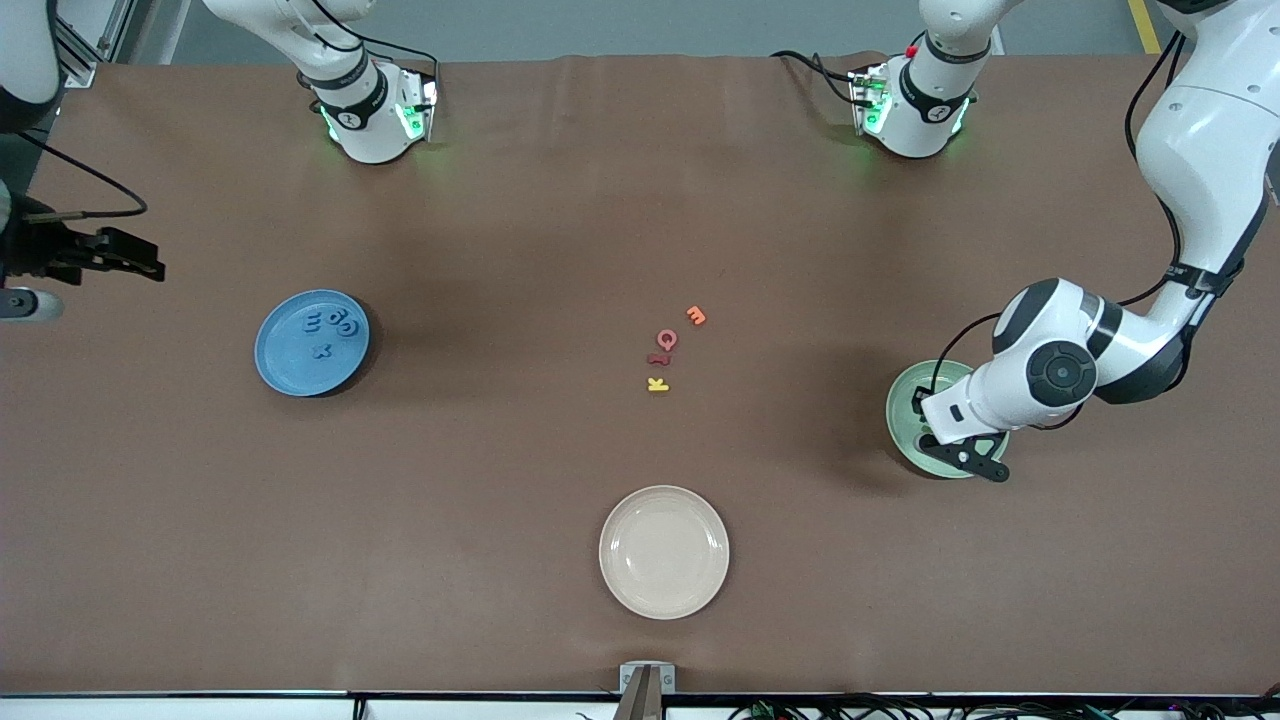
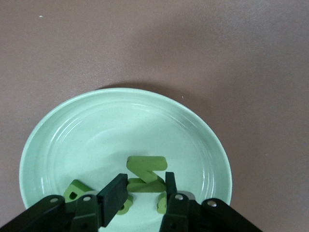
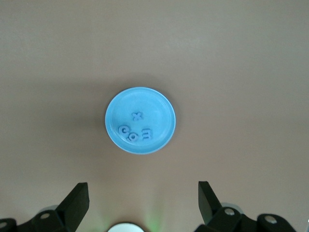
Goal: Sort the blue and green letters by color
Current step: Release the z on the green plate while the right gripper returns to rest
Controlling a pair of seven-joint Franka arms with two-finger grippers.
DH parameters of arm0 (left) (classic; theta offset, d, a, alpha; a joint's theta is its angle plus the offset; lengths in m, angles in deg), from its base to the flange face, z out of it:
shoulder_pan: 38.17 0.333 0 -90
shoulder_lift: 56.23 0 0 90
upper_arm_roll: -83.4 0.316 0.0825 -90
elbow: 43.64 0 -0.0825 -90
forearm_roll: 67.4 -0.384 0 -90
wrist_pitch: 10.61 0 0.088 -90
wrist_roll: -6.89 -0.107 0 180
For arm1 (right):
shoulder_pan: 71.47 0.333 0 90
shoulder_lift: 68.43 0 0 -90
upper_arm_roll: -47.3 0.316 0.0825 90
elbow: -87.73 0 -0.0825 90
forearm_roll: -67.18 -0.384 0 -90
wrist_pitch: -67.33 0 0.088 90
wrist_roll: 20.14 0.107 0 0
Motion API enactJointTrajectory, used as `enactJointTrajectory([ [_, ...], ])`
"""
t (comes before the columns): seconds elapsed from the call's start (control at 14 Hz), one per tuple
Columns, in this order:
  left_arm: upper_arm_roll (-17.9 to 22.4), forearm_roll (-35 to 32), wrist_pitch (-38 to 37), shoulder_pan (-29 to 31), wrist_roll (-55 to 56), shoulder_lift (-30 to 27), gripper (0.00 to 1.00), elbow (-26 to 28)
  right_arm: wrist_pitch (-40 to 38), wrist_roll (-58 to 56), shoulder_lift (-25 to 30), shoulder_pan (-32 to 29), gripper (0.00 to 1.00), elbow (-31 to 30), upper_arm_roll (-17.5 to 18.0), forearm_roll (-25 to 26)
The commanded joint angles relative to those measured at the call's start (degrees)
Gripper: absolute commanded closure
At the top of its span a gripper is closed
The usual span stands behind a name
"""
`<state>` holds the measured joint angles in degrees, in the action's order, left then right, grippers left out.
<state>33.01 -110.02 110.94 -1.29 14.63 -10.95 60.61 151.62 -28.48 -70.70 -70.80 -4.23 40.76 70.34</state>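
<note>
My left gripper (image 1: 965, 452) (image 2: 144, 182) hangs low over the green plate (image 1: 903, 397) (image 2: 120, 125) at the left arm's end of the table, shut on a green N letter (image 2: 147, 172) held by its sides just above the plate floor. More green letters lie in the plate under the fingers, one (image 2: 75, 189) beside them and another (image 2: 162, 203) partly hidden. Several blue letters (image 1: 328, 328) (image 3: 135, 128) lie in the blue plate (image 1: 275, 372) (image 3: 114, 107). My right gripper (image 1: 148, 268) (image 3: 142, 193) is moving, open and empty, high at the right arm's end.
An orange letter (image 1: 696, 315), two red letters (image 1: 664, 347) and a yellow letter (image 1: 657, 384) lie in a short row mid-table. A beige plate (image 1: 664, 590) stands nearer the front camera, with nothing in it.
</note>
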Motion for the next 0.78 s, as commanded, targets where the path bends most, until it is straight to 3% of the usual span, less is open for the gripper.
enactJointTrajectory([
  [0.0, 0.4, -1.2, 0.2, -0.8, -0.7, 1.1, 0.72, -1.4, -5.1, 1.0, -6.2, -0.8, 0.0, 9.3, 0.9, 1.0],
  [0.21, 1.6, -1.2, 2.0, -1.5, -0.8, 1.1, 0.49, -1.3, -4.4, 1.1, -6.8, -1.0, 0.0, 9.4, 1.0, -0.2],
  [0.36, 1.7, -1.2, 2.0, -1.5, -0.7, 1.0, 0.23, -1.3, -4.0, 0.8, -6.4, -0.7, 0.0, 9.3, 1.0, -1.5],
  [0.43, 1.6, -1.1, 2.0, -1.3, -0.5, 1.0, 0.21, -1.2, -4.0, 0.8, -6.0, -0.5, 0.0, 8.8, 1.2, -1.6],
  [0.5, 1.7, -1.1, 2.0, -1.3, -0.3, 1.0, 0.04, -1.2, -4.4, 0.9, -5.5, -0.2, 0.0, 8.7, 1.3, -1.6],
  [0.71, 1.6, -0.8, 1.3, -1.0, 0.3, 0.1, 0.0, -1.2, -4.4, 0.9, -4.6, -0.1, 0.0, 8.6, 1.4, -1.9],
])
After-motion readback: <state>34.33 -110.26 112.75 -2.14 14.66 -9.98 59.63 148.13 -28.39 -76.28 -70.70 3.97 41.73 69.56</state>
